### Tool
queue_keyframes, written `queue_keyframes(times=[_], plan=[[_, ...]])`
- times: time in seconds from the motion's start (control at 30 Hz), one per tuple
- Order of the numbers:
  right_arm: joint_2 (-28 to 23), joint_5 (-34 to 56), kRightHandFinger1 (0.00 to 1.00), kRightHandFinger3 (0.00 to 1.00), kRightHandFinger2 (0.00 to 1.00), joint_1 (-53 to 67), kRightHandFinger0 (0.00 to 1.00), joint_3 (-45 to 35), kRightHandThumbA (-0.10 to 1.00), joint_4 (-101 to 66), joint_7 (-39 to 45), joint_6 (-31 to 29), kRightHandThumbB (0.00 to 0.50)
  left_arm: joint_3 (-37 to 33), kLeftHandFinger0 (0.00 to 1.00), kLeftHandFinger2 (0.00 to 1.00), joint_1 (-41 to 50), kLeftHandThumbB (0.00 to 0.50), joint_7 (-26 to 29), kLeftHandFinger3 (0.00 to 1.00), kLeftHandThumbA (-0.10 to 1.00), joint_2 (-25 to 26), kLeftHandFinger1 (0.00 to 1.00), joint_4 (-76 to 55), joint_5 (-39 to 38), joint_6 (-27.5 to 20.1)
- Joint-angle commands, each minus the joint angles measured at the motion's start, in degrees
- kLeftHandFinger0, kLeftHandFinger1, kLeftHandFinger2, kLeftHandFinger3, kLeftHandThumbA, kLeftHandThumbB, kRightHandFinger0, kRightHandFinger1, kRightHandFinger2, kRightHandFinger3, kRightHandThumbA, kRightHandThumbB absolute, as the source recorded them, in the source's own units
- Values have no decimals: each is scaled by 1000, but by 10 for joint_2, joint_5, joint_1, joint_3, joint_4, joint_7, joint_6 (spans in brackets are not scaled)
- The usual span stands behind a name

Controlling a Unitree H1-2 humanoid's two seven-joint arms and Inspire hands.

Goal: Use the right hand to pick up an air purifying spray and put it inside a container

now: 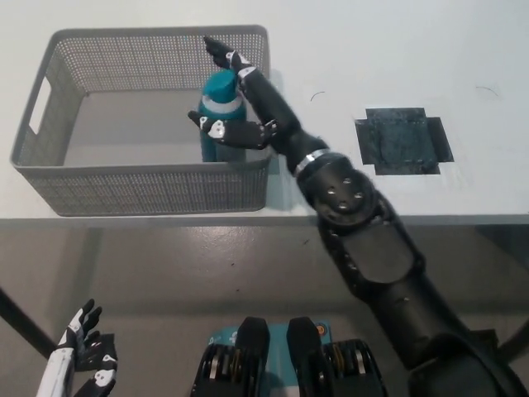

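The spray can stands upright inside the basket, at its right end. The right hand is released, fingers spread beside the can. Withdraw upward without tipping it. The left hand rests open, lower left.

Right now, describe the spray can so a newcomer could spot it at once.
Find the grey mesh basket at the left of the white table. In its right end stands the spray can, upright, with the black right hand around it. It is teal-capped, the only thing in the basket.
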Motion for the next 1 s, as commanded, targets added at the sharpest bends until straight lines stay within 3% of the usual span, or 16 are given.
queue_keyframes(times=[0.0,0.1,0.23,0.33,0.5,0.6,0.73,0.97], plan=[[-18,22,1000,1000,1000,-16,1000,-10,626,-145,34,46,500,-1,984,1000,8,390,-2,1000,387,9,1000,-13,-3,-10],[-45,34,1000,1000,1000,-3,1000,-31,616,-271,28,85,500,2,984,1000,7,374,1,1000,355,11,1000,-9,0,-14],[-79,23,1000,1000,1000,23,1000,-47,673,-373,22,93,500,4,965,1000,7,364,4,1000,336,12,1000,-5,2,-23],[-106,12,1000,1000,1000,72,1000,-62,649,-479,16,104,500,4,957,1000,7,362,5,1000,358,11,1000,-2,3,-26],[-150,37,1000,1000,1000,196,1000,-85,651,-559,23,43,500,6,944,1000,3,359,6,1000,352,13,1000,2,3,-27],[-156,45,1000,1000,1000,301,1000,-106,725,-571,8,5,500,4,961,1000,6,358,4,1000,358,9,1000,0,-1,-21],[-158,20,1000,1000,1000,445,1000,-121,714,-507,-11,-79,500,5,961,1000,9,356,4,1000,425,11,1000,7,0,-30],[-170,-14,1000,1000,1000,541,1000,-120,773,-367,-19,-179,500,11,982,1000,3,363,7,1000,490,8,1000,8,-10,-27]])
